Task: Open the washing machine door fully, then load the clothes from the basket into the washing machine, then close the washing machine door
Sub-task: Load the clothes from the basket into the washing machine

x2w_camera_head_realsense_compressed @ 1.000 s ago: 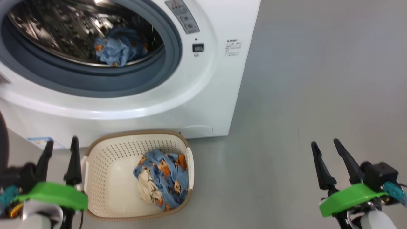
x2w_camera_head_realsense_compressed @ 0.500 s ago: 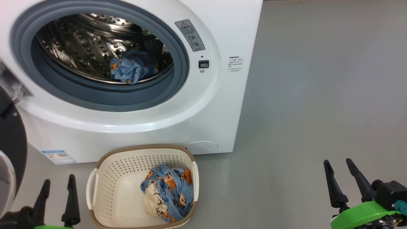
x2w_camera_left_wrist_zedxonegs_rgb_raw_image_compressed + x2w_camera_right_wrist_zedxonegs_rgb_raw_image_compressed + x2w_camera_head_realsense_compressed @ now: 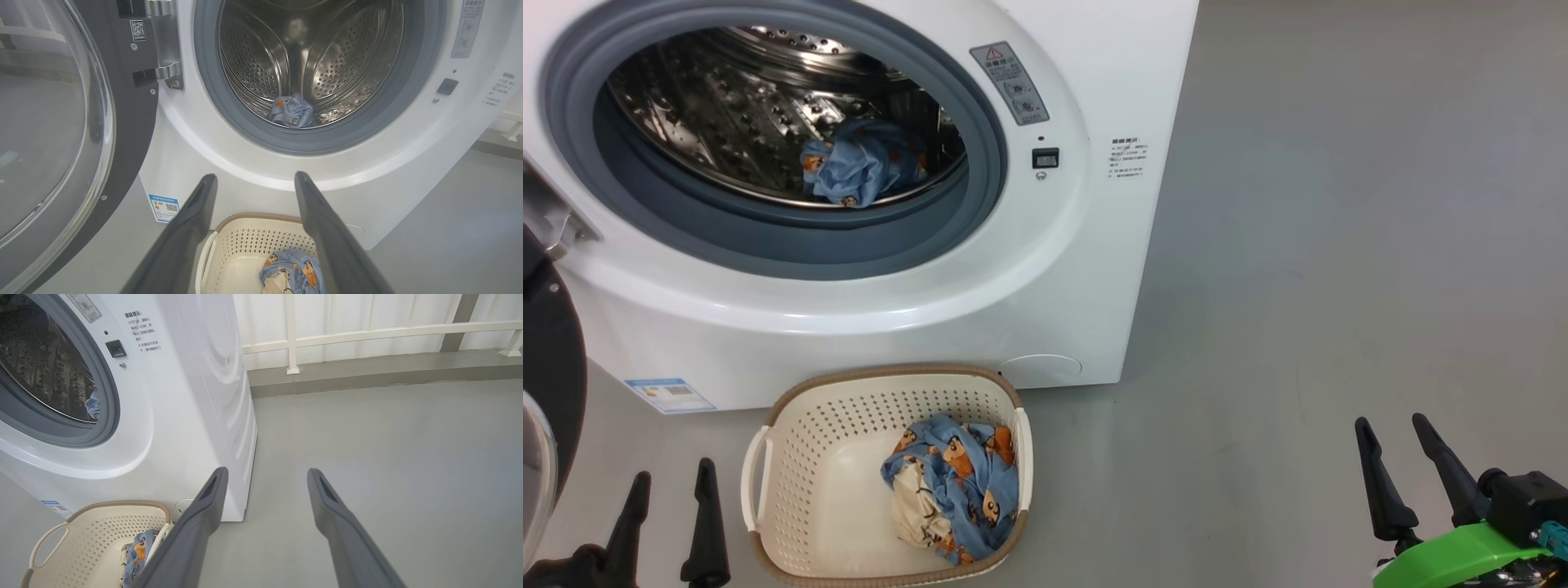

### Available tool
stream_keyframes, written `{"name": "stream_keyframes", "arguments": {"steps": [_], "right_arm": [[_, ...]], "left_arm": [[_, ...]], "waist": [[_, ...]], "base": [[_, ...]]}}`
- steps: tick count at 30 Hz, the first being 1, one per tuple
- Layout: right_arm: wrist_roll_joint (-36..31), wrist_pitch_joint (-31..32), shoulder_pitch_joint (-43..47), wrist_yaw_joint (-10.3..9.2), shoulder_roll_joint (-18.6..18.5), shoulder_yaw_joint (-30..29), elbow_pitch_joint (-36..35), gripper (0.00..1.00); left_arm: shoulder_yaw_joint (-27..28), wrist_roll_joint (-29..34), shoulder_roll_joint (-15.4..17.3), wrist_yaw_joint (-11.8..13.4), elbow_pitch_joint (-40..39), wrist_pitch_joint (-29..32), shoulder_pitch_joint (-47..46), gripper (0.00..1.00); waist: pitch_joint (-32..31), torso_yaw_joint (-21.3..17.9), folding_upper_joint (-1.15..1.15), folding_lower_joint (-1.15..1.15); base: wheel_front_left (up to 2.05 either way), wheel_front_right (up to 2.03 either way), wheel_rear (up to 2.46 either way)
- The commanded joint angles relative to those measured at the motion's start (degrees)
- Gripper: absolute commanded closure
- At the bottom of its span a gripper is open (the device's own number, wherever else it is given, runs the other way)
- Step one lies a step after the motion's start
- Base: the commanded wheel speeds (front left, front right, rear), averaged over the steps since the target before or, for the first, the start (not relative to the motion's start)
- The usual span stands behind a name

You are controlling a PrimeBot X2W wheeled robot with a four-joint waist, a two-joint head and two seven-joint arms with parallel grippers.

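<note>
The washing machine (image 3: 1086, 269) stands with its door (image 3: 81, 122) swung wide to the left, black ring and glass bowl facing out. One bundle of the clothes (image 3: 862, 167) lies at the front of the steel drum. A second bundle of the clothes (image 3: 956, 490) sits in the right half of the basket (image 3: 800, 506) on the floor before the machine. My left gripper (image 3: 670, 482) is open and empty just left of the basket. My right gripper (image 3: 1390, 425) is open and empty over bare floor, far right of the basket.
The door's edge (image 3: 547, 392) juts out at the far left beside my left gripper. Grey floor (image 3: 1339, 245) stretches to the right of the machine. A white railing and wall (image 3: 367, 335) run along behind it.
The head camera tilted up, so the whole scene slid down the picture and more of the drum and door shows. The clothes and the basket keep their places; both open grippers have shifted a little sideways.
</note>
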Motion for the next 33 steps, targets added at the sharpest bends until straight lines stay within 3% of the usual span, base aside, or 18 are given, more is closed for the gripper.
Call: {"name": "stream_keyframes", "arguments": {"steps": [1, 14, 33], "right_arm": [[0.24, -0.27, -0.89, 0.09, -0.69, 0.99, -1.54, 0.00], [-0.38, -0.27, -3.72, 0.09, 0.89, 1.20, -2.71, 0.00], [-2.58, -0.27, -14.47, 0.09, 5.78, 2.75, -4.43, 0.00]], "left_arm": [[2.19, 0.44, 1.35, -0.09, -1.47, -0.36, -1.59, 0.00], [-1.02, -2.33, 2.30, -0.09, 2.16, -0.36, -4.85, 0.00], [-17.91, -13.52, 9.80, -0.09, 21.53, -0.36, -24.26, 0.00]], "waist": [[0.20, -0.03, 0.00, 0.00], [5.52, -0.59, 0.00, 0.00], [22.02, -3.44, 0.00, 0.00]], "base": [[0.00, 0.00, 0.00], [0.00, 0.00, 0.00], [0.00, 0.00, 0.00]]}}
